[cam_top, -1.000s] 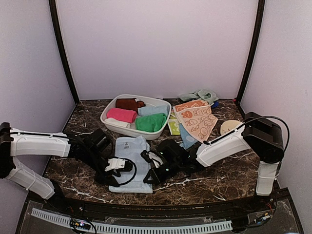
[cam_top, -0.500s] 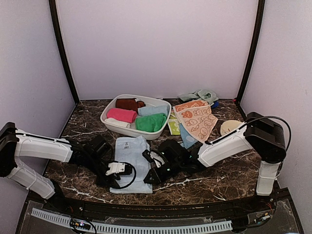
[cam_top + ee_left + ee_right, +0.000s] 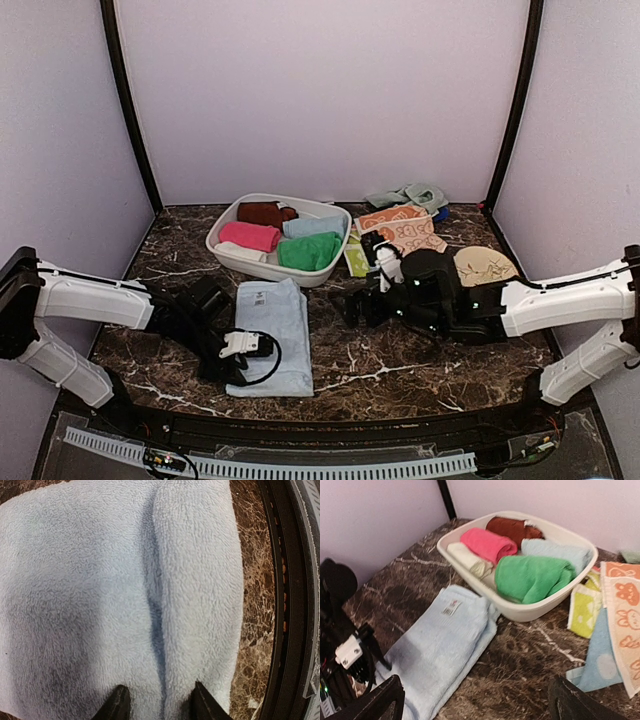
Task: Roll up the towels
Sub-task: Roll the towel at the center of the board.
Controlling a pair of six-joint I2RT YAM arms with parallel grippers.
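Observation:
A pale blue towel (image 3: 272, 330) lies folded lengthwise on the marble table in front of the basin; it also shows in the right wrist view (image 3: 440, 650). My left gripper (image 3: 243, 348) sits at its near left corner. In the left wrist view its jaws (image 3: 159, 705) stand part closed, pressed into the pile, with a fold of the towel (image 3: 150, 590) lying loose between them. My right gripper (image 3: 358, 305) hovers to the right of the towel, clear of it. Its fingers (image 3: 390, 697) stand wide open with nothing between them.
A white basin (image 3: 225, 250) behind the towel holds rolled towels: brown, pink (image 3: 487, 544), cream, pale blue and green (image 3: 532, 577). Printed peach (image 3: 405, 238) and yellow-green towels lie to its right, by a tan disc (image 3: 487, 265). The table's front rail (image 3: 287, 600) runs close by.
My right gripper has left the towel's right edge, opened wide and drawn back to the right. My left gripper stayed at the near corner and closed a little.

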